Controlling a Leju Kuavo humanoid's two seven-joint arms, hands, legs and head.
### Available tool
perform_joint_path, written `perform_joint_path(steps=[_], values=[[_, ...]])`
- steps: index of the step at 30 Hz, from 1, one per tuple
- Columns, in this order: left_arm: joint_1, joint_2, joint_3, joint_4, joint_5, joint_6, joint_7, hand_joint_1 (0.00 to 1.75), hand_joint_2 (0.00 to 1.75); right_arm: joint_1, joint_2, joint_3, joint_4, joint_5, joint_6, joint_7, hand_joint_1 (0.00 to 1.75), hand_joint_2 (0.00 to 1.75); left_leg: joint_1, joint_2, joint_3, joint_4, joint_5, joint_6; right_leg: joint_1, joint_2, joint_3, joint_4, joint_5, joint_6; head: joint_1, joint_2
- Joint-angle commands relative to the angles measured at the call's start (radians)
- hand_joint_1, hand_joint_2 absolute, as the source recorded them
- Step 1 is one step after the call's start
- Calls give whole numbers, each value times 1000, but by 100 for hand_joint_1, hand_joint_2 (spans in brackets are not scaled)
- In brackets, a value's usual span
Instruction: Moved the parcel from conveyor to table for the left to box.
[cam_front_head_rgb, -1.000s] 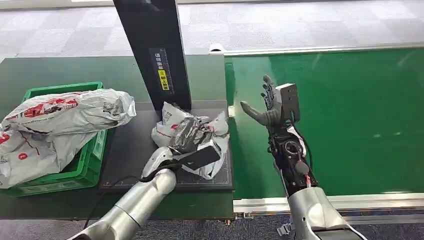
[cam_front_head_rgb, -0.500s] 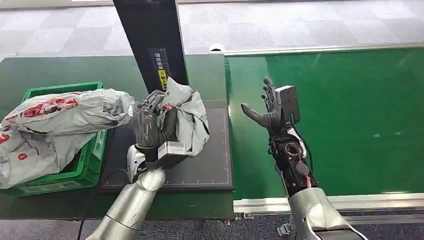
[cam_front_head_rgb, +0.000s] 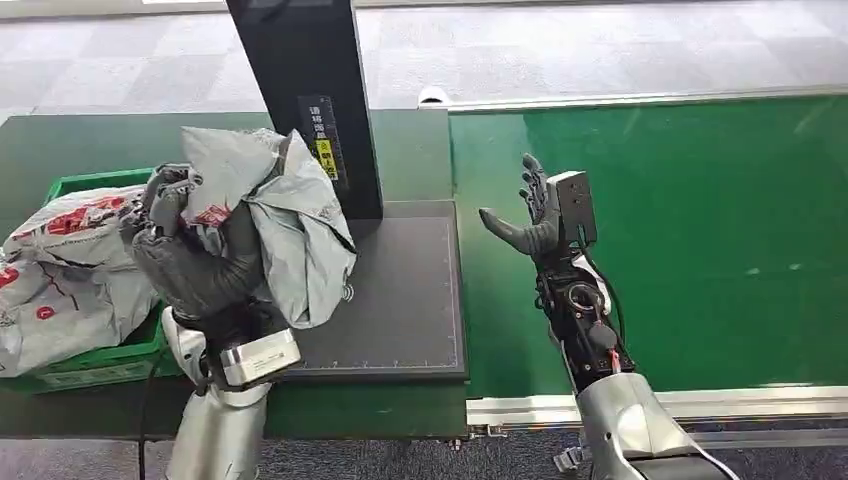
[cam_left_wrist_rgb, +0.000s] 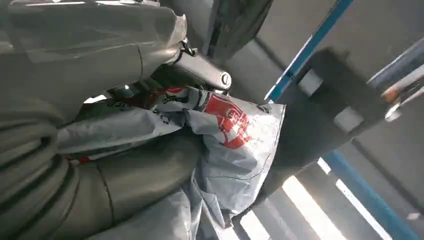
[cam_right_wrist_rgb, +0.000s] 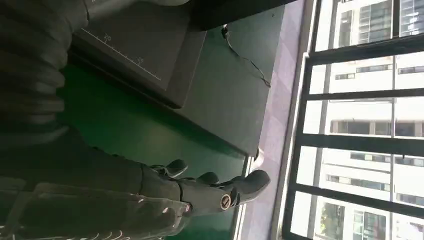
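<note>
head view: low at the left, the left hand (cam_front_head_rgb: 190, 265) grips a crumpled grey plastic parcel (cam_front_head_rgb: 275, 215), raised above the table between the green plastic crate (cam_front_head_rgb: 100, 355) of grey mailer bags (cam_front_head_rgb: 60, 285) and the black scale pad (cam_front_head_rgb: 400, 300). farther right, the right hand (cam_front_head_rgb: 525, 215) hovers over the green conveyor belt (cam_front_head_rgb: 720, 230), fingers spread, holding nothing.

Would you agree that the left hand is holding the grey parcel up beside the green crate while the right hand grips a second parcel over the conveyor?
Not quite. The left hand does hold the grey parcel up beside the green crate, but the right hand grips nothing: it hangs open over the conveyor, fingers apart, as the head view shows.
</note>
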Motion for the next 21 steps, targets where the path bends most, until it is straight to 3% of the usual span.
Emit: perform_joint_path(steps=[1,6,13,18,19,20,21], values=[[-14,-31,45,-414,-73,15,-2,175,175,-82,12,37,88,-9,1,7,0,175,0,3,0,1,-2,0,0,2,-1,1,-1,0,0,0],[-67,-49,177,-446,-187,15,-2,175,175,-83,20,38,87,-4,-5,18,0,175,0,3,0,2,-2,0,0,1,-1,1,-1,0,0,0],[-166,55,437,-261,-392,15,-2,175,175,-48,25,56,59,3,4,16,0,175,-1,2,4,-1,0,-1,-1,0,3,0,-1,0,0,0],[-179,68,487,-214,-415,15,-2,175,175,-39,24,59,50,5,5,15,0,175,-1,1,5,-2,0,-1,0,-1,3,0,-1,0,0,0],[-258,190,533,-62,-351,15,49,175,175,-35,10,82,42,-10,9,14,0,175,0,2,6,-2,-1,-1,0,-1,5,-1,-1,0,0,0],[-227,59,645,-30,-362,15,-2,175,175,-21,13,78,24,-9,-3,12,0,175,-1,3,8,-2,-1,0,0,-1,7,-1,-2,0,0,0],[-227,59,645,-30,-362,15,-2,175,175,-21,13,78,24,-9,-3,12,0,175,-1,0,5,-1,0,-1,-1,-2,3,1,-1,0,0,0]])
